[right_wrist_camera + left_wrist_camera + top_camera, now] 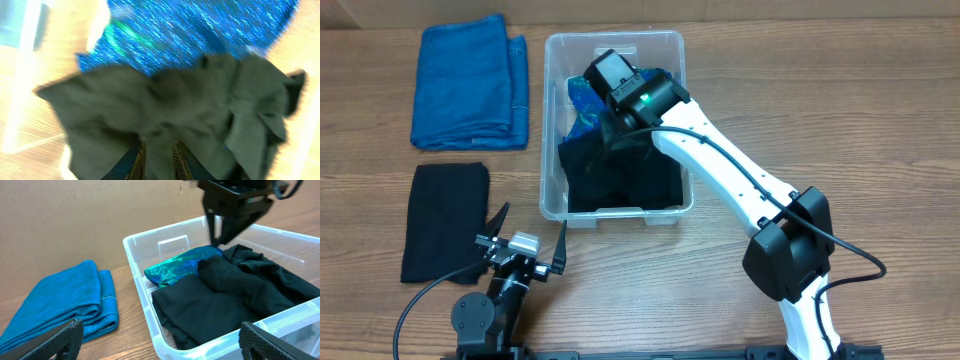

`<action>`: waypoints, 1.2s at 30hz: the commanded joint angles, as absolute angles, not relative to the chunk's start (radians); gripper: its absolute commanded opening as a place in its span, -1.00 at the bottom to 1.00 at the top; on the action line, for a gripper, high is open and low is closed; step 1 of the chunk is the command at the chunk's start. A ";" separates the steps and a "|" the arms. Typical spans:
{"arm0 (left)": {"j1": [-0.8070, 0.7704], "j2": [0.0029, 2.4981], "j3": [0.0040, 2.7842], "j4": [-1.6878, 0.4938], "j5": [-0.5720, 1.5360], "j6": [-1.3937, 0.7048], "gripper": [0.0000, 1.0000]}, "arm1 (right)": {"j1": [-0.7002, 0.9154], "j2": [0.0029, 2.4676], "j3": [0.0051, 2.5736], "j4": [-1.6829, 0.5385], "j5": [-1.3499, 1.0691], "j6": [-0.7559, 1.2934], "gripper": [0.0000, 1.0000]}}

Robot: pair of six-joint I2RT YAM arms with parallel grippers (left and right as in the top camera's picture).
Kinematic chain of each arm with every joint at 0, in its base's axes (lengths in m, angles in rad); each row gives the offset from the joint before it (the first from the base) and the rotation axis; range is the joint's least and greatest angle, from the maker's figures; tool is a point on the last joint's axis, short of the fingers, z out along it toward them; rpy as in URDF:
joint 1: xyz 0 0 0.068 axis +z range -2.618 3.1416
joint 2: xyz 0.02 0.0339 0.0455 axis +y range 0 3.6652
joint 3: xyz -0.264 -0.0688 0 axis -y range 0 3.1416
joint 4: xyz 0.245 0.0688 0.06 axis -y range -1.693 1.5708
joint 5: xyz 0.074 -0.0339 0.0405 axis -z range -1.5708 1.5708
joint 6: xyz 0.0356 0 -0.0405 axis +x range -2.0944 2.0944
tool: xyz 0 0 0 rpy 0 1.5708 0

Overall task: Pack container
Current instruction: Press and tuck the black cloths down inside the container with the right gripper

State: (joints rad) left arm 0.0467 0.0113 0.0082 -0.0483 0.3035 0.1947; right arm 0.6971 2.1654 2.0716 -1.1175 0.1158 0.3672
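Container [550, 150] sits at upper centre of the overhead frame. Right gripper [223, 235] reaches inside, hovering part open above the black cloth [620, 180], apparently to settle it against the shiny blue fabric [582, 105]. Left gripper [530, 237] hangs below, spread wide.

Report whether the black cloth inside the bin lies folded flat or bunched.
Bunched: the black cloth heaps in wrinkles inside the bin, partly over a shiny blue cloth.
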 commanded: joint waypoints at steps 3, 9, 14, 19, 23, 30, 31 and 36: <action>0.052 0.004 0.004 -0.048 0.304 0.213 1.00 | 0.694 2.201 1.953 -0.939 0.103 0.397 -0.55; 0.052 0.005 0.004 -0.048 0.304 0.213 0.99 | 0.694 2.283 1.936 -0.879 0.148 0.397 -0.54; 0.052 0.004 0.004 -0.048 0.304 0.213 1.00 | 0.694 2.267 1.958 -0.943 0.182 0.389 -0.54; 0.052 0.005 0.004 -0.048 0.304 0.213 1.00 | 0.694 2.138 2.077 -1.175 0.208 0.390 -0.46; 0.052 0.005 0.004 -0.048 0.304 0.213 1.00 | 0.694 2.103 2.075 -1.317 0.098 0.390 -0.33; 0.052 0.005 0.004 -0.048 0.304 0.213 1.00 | 0.694 2.104 1.974 -1.386 0.020 0.398 -0.31; 0.052 0.005 0.004 -0.048 0.304 0.213 1.00 | 0.694 2.104 1.934 -1.374 0.012 0.402 -0.30; 0.052 0.005 0.004 -0.048 0.304 0.213 1.00 | 0.694 2.104 1.812 -1.314 -0.064 0.401 -0.30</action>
State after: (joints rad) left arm 0.0467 0.0113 0.0082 -0.0483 0.3035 0.1947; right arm 0.6960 2.1162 1.8572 -1.3403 -0.0162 0.3923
